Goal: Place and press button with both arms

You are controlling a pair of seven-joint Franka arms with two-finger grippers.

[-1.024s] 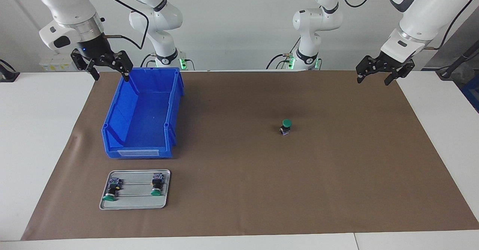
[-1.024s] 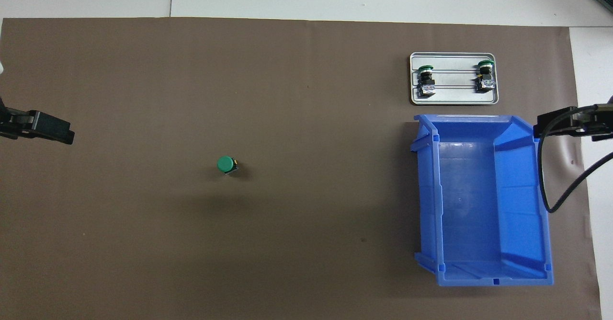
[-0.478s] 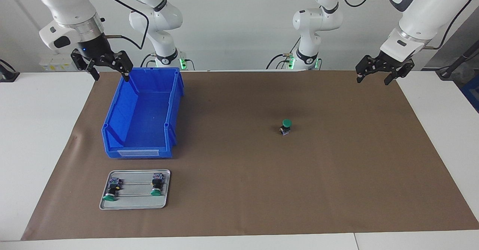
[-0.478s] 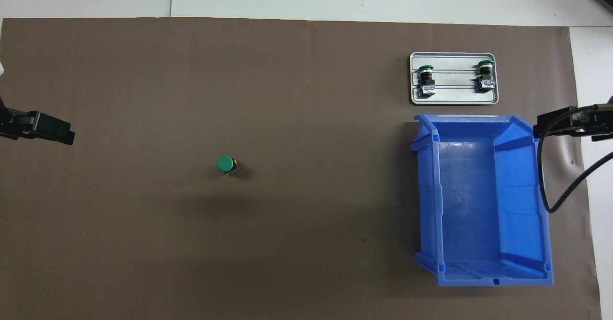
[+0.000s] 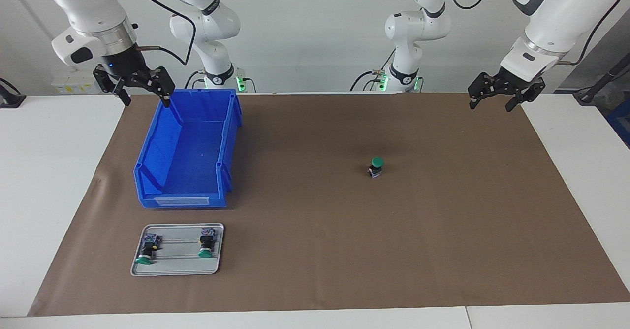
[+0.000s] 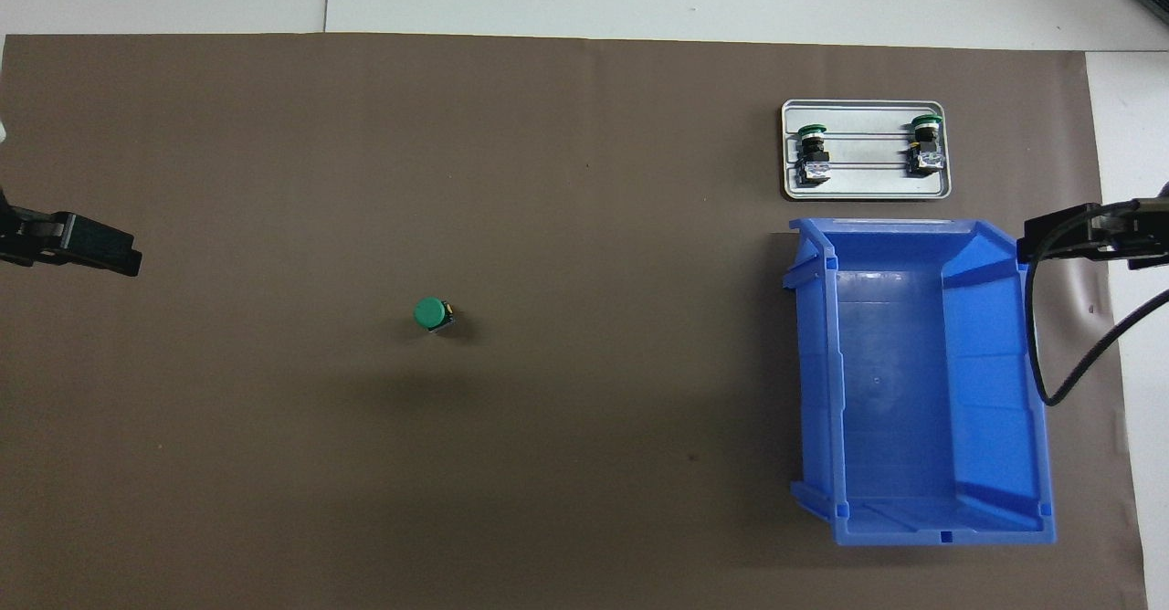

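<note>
Standing upright on the brown mat (image 5: 443, 230), green cap up: the button (image 5: 376, 166), out in the open, toward left arm's end of the table, well apart from the blue bin (image 5: 147, 171) at right arm's end. Nothing touching it.

Left gripper (image 5: 494, 95) up in the air over the mat's edge at its own end, fingers (image 5: 473, 97) spread apart, holding nothing. Right gripper (image 5: 140, 86) up over the bin's end nearest the tray, fingers apart too, also holding nothing. Both waiting; task not started, judging by button not yet taken up.

Handling, as a guess:
- Prob. light, rigid plastic; no give, no crush risk at normal grip force.
- Cap round, smooth, wider than body, so likely slippery & apt to roll out of a pinch. Also the moving part: squeezing it from above could press it early.
- Better hold: short black body under the cap, fingers either side of its flatter faces, low enough to clear the cap's rim. Overhang should then act as a stop vs. slipping down.
- Small footprint, top-heavy look, so a sideways nudge on approach could tip it. Straight-down approach w/ fingers wide, centred, then close.
- Once set down, needs steadying by one arm while other presses cap, else may topple.

Two look-alike switches lying on the metal tray (image 5: 177, 267), just beside the bin, farther from the robots: not the target.
</note>
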